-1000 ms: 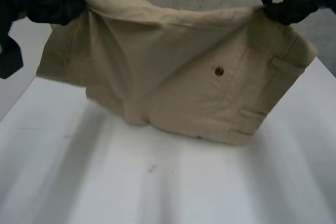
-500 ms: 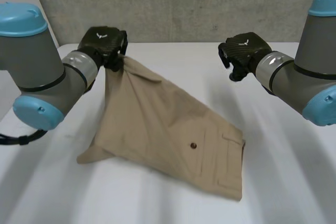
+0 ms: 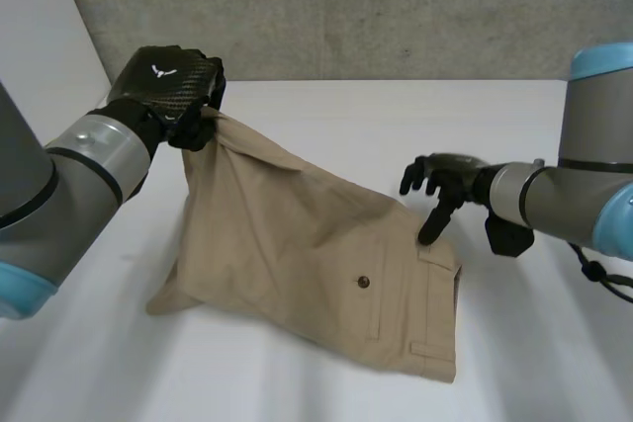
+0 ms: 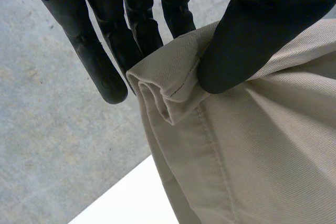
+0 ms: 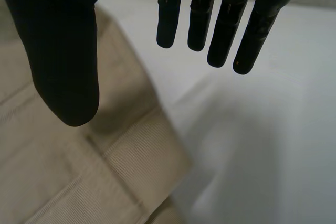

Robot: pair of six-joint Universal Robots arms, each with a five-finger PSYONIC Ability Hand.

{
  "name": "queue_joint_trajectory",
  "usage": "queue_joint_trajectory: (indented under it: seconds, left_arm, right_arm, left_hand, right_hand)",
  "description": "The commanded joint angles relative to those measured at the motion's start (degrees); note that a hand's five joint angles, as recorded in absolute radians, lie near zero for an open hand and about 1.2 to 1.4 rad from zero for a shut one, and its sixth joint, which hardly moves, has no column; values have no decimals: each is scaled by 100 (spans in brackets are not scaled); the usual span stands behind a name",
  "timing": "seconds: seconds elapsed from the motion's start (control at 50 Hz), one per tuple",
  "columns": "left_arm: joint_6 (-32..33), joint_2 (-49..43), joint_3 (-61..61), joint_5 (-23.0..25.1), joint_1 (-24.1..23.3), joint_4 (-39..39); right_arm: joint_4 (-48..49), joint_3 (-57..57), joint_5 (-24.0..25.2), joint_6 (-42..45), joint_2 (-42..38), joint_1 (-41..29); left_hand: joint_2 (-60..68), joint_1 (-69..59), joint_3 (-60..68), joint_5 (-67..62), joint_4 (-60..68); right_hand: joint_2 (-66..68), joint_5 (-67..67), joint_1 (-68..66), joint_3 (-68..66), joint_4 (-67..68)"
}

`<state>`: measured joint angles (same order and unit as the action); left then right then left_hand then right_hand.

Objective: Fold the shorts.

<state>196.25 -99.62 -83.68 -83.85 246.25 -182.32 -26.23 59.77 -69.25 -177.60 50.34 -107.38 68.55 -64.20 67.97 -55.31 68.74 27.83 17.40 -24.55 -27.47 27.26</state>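
The left hand (image 3: 166,86) is raised above the far left part of the table (image 3: 539,343) and is closed on a corner of the shorts (image 3: 307,244). In the left wrist view the thumb (image 4: 262,30) presses a rolled, stitched hem (image 4: 168,90) against the straight fingers (image 4: 105,51), so the cloth is pinched rather than wrapped. From that pinched corner the beige shorts (image 4: 247,150) hang down and spread out to the table. Their long axis runs on a diagonal, from the lifted corner at the far left down to the waistband end (image 3: 440,313) at the near right. The waistband end, with its belt loops, lies flat on the table and points to the robot's right. A small dark button (image 3: 364,282) sits on the back pocket just inside it. The other leg's corner (image 3: 163,298) rests on the table at the near left, below the left hand. The right hand (image 3: 440,185) is at the far corner of the waistband with its fingers spread and pointing down, holding nothing. In the right wrist view its thumb (image 5: 65,61) is over the shorts' edge (image 5: 68,177) and its fingers (image 5: 220,30) are over bare table (image 5: 262,145) just beside it. Whether any fingertip touches the cloth cannot be told. A grey wall (image 3: 346,7) stands behind the table.
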Motion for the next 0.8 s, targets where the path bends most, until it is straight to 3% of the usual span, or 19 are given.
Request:
queue_joint_trajectory:
  seconds: [0.02,0.08,0.16,0.3,0.38,0.48,0.52,0.6,0.68,0.8]
  left_arm:
    - [1,268,-140,9,-16,-6]
    - [1,268,-149,9,-16,-5]
    - [9,207,-131,17,-7,-84]
    - [123,-329,307,17,63,-734]
    - [518,-934,1455,-9,81,-1225]
    - [607,-1217,2636,-35,142,-2183]
    - [598,-1200,2795,-35,160,-2666]
    - [554,-1068,2796,-149,125,-3792]
    - [476,-875,2419,-334,81,-4040]
    - [-51,-524,1066,-325,116,-3671]
  right_arm:
    - [3,-280,34,-126,-480,-55]
    - [3,-439,34,-126,-587,-55]
    - [56,-711,34,-126,-622,-64]
    - [679,-1756,-80,-47,-438,-20]
    - [1539,-2390,-124,-12,273,-37]
    - [3322,-2137,-405,85,1020,-90]
    - [4208,-1743,-571,172,1432,-90]
    - [5064,-1005,-730,234,2083,-46]
    - [5013,-529,-695,252,2340,-29]
    - [4557,377,-467,375,2437,-37]
  left_hand:
    - [1145,-1580,1203,-1469,1126]
    - [1145,-1580,1203,-1469,1126]
    - [1145,-1580,1203,-1469,1126]
    - [1145,-1580,1203,-1469,1126]
    - [1145,-1580,1203,-1469,1126]
    - [1145,-1580,1203,-1469,1126]
    - [1145,-1580,1203,-1469,1126]
    - [1145,-1580,1203,-1469,1126]
    - [1145,-1580,1203,-1469,1126]
    - [1145,-1580,1203,-1469,1126]
  right_hand:
    - [444,488,-773,-480,501]
    - [1166,1209,-1494,-1201,1222]
    - [5209,5252,-5537,-5244,5265]
    - [5217,5260,-5545,-5253,5274]
    - [5217,5260,-5545,-5253,5274]
    - [5217,5260,-5545,-5253,5274]
    - [5217,5260,-5545,-5253,5274]
    - [5217,5260,-5545,-5253,5274]
    - [5217,5260,-5545,-5253,5274]
    - [5217,5260,-5545,-5253,5274]
